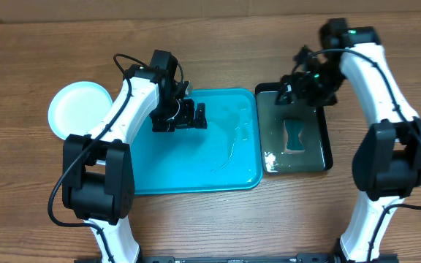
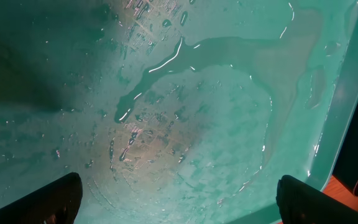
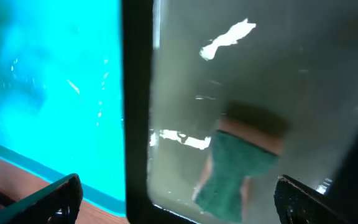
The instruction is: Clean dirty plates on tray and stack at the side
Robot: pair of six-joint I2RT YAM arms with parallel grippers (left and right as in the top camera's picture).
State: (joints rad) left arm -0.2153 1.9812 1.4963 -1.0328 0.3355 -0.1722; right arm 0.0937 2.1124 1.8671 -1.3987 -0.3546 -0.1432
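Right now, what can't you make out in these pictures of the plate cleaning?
Overhead: only a white plate shows at the side; any plates beneath it are hidden, and the left arm covers its right edge.
Right wrist: the sponge in the black basin is blurred.
Left wrist: the bottom edge cuts off the left gripper above the tray.

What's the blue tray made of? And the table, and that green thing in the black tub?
The tray looks like smooth, shiny plastic: puddles gleam on it. The table shows wood grain, real wood or laminate. The green thing looks like a soft sponge or cloth, soaking in the black tub.
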